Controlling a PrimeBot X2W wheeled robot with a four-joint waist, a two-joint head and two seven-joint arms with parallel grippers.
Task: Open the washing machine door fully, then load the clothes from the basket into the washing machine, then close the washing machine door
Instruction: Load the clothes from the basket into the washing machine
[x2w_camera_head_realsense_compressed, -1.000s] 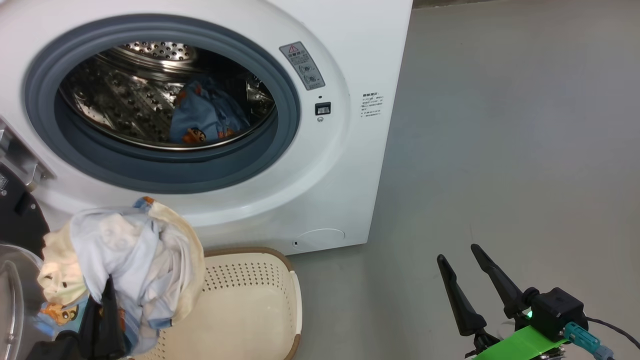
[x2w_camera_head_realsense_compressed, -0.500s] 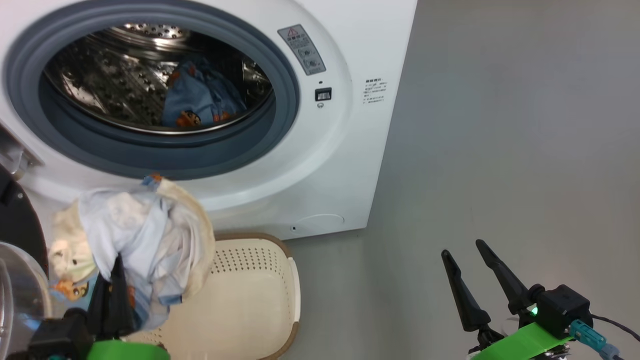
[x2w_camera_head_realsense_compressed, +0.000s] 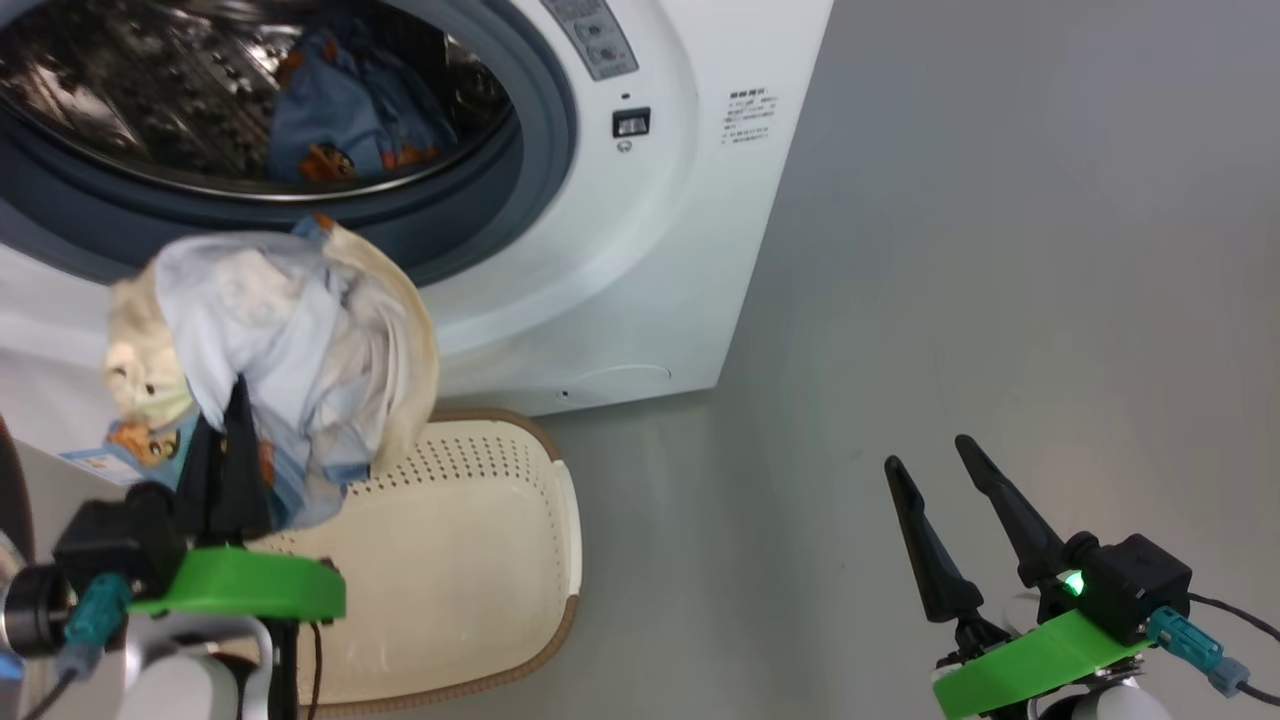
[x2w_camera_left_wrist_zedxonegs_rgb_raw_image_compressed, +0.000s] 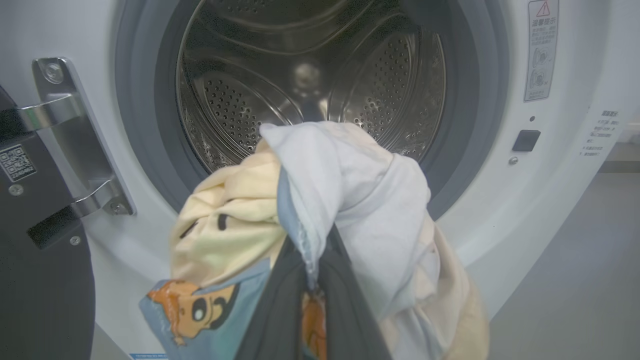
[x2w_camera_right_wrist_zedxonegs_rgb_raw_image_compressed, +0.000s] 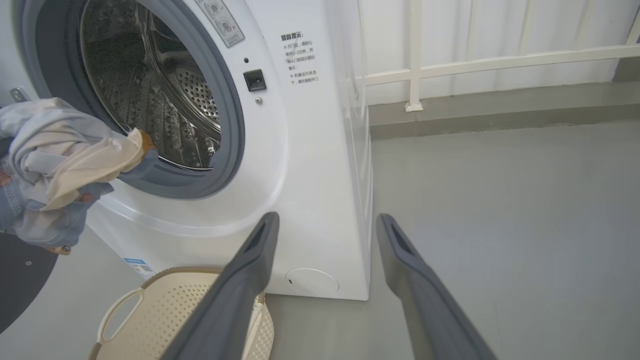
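Cream and pale-blue clothes (x2w_camera_head_realsense_compressed: 270, 340) bunched, clenched in left pincer (x2w_camera_head_realsense_compressed: 236, 410), held just outside washing machine (x2w_camera_head_realsense_compressed: 640, 250) mouth. Steel drum (x2w_camera_left_wrist_zedxonegs_rgb_raw_image_compressed: 310, 75) lies straight ahead, slightly above pincer. Basket (x2w_camera_head_realsense_compressed: 480, 560) beneath bundle. Right pincer (x2w_camera_head_realsense_compressed: 928, 452) released, empty, well apart over floor (x2w_camera_head_realsense_compressed: 1000, 250); left arm nearer.

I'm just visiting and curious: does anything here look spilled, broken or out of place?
Nothing stands out. The left gripper holds bundled clothes before the open washing machine, a blue garment lies in its drum, and the basket stands upright.
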